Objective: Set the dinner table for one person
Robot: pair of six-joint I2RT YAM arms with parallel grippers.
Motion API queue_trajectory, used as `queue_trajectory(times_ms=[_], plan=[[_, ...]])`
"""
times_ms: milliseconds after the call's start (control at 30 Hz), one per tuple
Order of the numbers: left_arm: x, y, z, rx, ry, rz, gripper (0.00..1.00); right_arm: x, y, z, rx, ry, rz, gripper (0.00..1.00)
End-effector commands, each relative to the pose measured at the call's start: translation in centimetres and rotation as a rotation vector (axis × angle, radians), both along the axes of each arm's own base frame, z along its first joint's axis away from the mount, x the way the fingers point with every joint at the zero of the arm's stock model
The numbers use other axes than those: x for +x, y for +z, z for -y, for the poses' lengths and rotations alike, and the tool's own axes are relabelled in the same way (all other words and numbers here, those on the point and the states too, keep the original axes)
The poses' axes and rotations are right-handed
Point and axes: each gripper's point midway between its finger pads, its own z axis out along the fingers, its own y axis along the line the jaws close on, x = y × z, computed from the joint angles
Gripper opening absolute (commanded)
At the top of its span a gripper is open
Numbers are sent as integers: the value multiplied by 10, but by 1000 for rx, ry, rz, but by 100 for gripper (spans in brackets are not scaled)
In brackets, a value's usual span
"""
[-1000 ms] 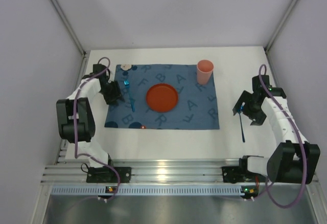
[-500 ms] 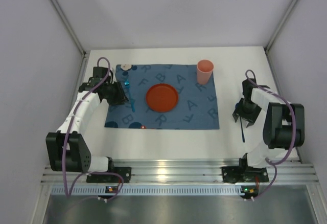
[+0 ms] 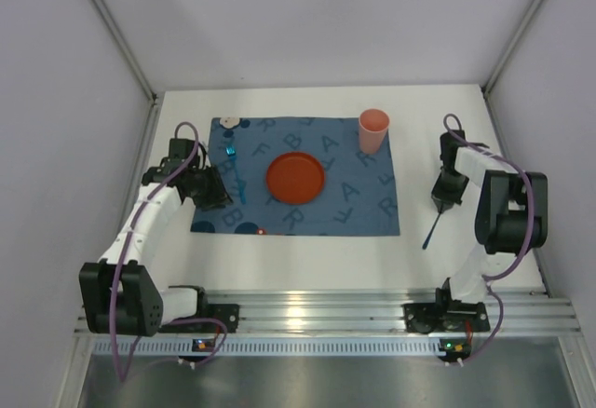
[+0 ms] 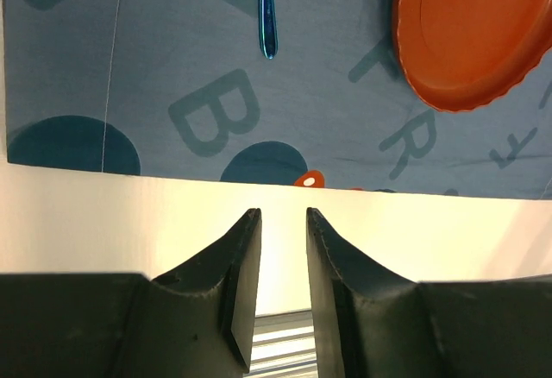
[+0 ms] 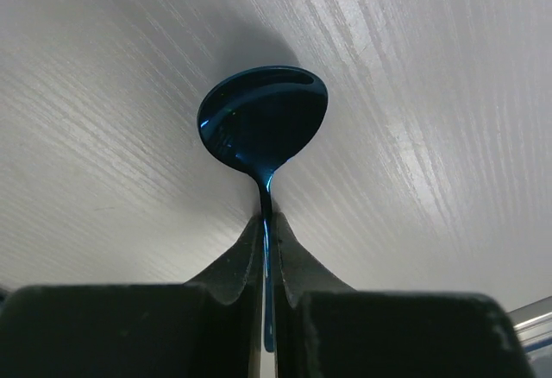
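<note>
On the white dinner table lies a dark blue letter-printed mat with an orange plate in its middle and a pink cup at its far right corner. A blue utensil lies on the mat left of the plate. My left gripper hovers by the mat's left part, narrowly open, nothing between its fingers. My right gripper is shut on the neck of a blue spoon, right of the mat.
A small white object sits at the mat's far left corner, with a small teal piece near it. A ribbed aluminium rail runs along the near edge. Grey walls enclose the table on three sides.
My right gripper has closed on the spoon, and the spoon's handle has swung leftward. My left gripper has narrowed and drawn back from the blue utensil toward the near side.
</note>
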Motion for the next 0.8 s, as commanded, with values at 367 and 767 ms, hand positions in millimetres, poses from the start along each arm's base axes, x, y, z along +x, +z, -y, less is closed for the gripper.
queue_trajectory(times_ms=[367, 767], plan=[[16, 21, 19, -35, -37, 55, 33, 15, 147, -62, -20, 139, 309, 0], [15, 36, 25, -37, -47, 86, 33, 30, 132, -226, 248, 332, 387, 0]])
